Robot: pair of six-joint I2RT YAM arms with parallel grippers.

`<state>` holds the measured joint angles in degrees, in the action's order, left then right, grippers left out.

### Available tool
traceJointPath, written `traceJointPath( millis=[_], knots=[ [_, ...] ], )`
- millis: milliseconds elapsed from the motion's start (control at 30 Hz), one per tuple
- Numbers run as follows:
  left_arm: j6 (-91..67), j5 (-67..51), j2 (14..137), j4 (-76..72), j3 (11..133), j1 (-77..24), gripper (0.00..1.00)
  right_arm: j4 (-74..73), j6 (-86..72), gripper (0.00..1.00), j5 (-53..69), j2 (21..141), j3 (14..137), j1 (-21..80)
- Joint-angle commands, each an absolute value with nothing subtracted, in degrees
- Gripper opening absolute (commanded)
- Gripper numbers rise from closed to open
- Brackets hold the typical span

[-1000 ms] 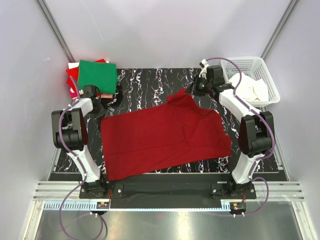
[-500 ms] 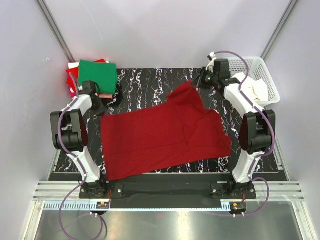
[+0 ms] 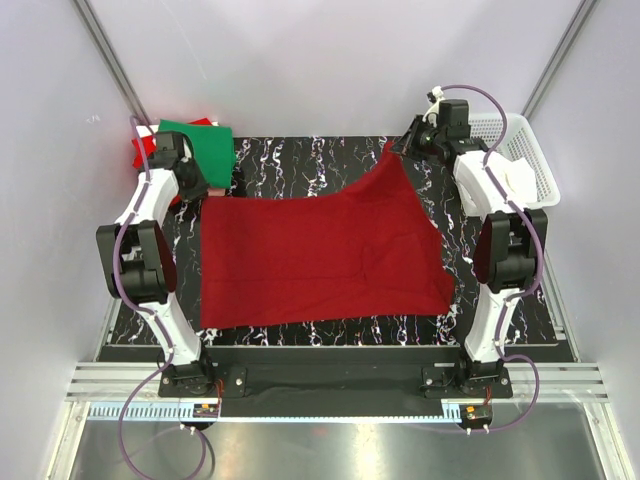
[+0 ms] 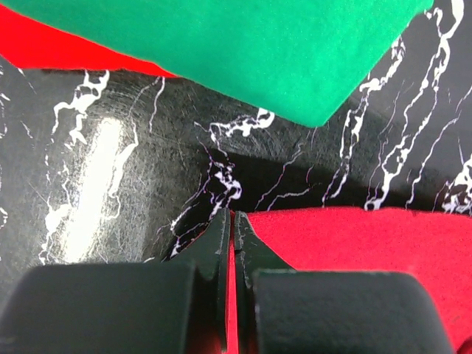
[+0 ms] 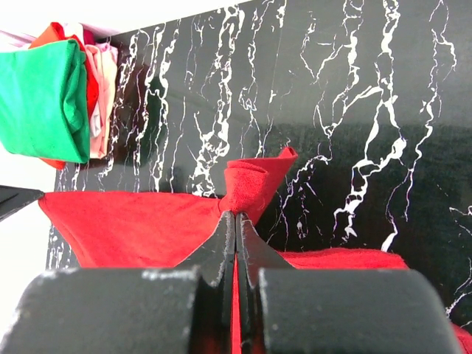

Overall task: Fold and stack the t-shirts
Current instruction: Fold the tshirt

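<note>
Crimson cloth covers most of the black marbled surface [image 3: 300, 160]: 1 dark red t-shirt [image 3: 320, 255] lies spread out across the middle of the surface, its near edge close to the surface's near edge and roughly parallel to it.

The left hand [image 3: 196, 192] is at the shirt's far left corner, over the left part of the surface. Its 2 fingers are pressed together, and the left wrist view shows a thin strip of red cloth pinched between them. From there the shirt runs off to the right of the fingertips.

The right hand [image 3: 397, 148] is over the far right part of the surface, also closed, pinching the shirt's far right corner. That corner is drawn up into a point toward the hand, and the right wrist view shows a small bunch of red fabric just past the fingertips. The rest of the shirt stretches away below and to the left of that hand.

At the far left corner of the surface sits a stack of folded t-shirts: a green t-shirt [image 3: 205, 145] on top, a bright red one [image 3: 143, 160] beneath it, and pale pink cloth [image 5: 103, 81] showing at the side.

Just off the far right corner of the surface stands a white lattice basket [image 3: 490, 122] holding white cloth [image 3: 515, 180].
</note>
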<state>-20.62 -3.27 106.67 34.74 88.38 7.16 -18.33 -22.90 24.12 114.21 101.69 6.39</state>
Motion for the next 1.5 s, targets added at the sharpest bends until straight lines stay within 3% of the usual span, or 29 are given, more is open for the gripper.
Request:
traceJointPath(
  millis=[0, 233, 700, 1467],
  knots=[
    [-18.02, -6.15, 105.91, 34.11, 87.90, 7.12, 0.00, -16.27, -21.18, 0.00, 25.22, 110.50, 100.39, 6.59],
    [-16.88, -6.15, 101.44, 31.82, 81.49, 7.12, 0.00, -9.85, -19.16, 0.00, 24.44, 99.68, 84.67, 6.59],
    [-15.56, -2.82, 93.26, 30.32, 71.37, 7.29, 0.00, -10.72, -18.02, 0.00, 20.39, 82.10, 65.94, 4.22],
    [-15.73, 2.72, 84.73, 32.25, 62.23, 7.56, 0.00, -15.90, -20.13, 0.00, 13.46, 67.33, 51.95, 3.43]
  ],
)
